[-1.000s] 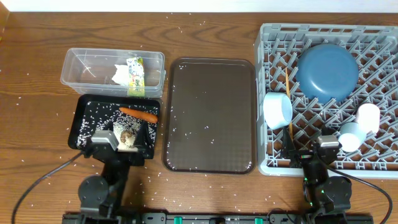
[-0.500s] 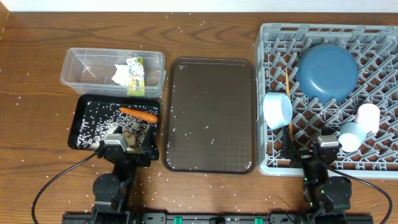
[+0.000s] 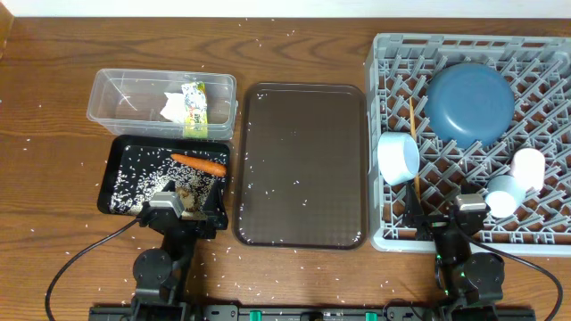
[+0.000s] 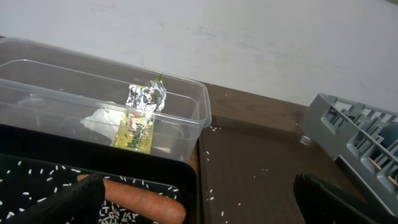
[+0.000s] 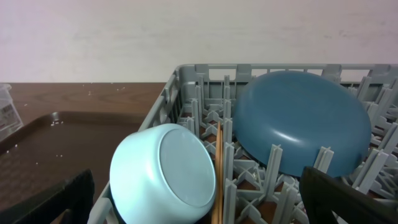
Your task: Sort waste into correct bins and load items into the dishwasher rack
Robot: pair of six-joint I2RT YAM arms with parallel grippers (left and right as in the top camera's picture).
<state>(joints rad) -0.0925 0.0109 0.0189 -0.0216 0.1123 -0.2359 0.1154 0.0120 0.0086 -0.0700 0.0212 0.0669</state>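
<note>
The clear tub (image 3: pixel 116 94) holds the white napkin (image 4: pixel 102 119) and the green-yellow wrapper (image 4: pixel 135 132) with its foil end (image 4: pixel 147 96). The black tray (image 3: pixel 120 160) holds rice grains (image 3: pixel 134 169), the carrot (image 3: pixel 199 164) and a brown scrap (image 3: pixel 184 191). The grey rack (image 3: pixel 553 53) holds the blue plate (image 3: pixel 469 102), the white bowl (image 3: pixel 398 156), the chopsticks (image 3: pixel 414 143), and two white cups (image 3: pixel 529 168). My left gripper (image 3: pixel 183 211) is open and empty over the tray's front edge. My right gripper (image 3: pixel 451 223) is open and empty at the rack's front edge.
The dark brown serving tray (image 3: pixel 303 160) lies between the bins and the rack, with a few rice grains on it. Loose rice is scattered over the wooden table (image 3: pixel 53 178). Cables trail from both arms at the front edge.
A second ago my left arm shifted slightly right over the brown scrap, then stayed still. The right arm has not moved.
</note>
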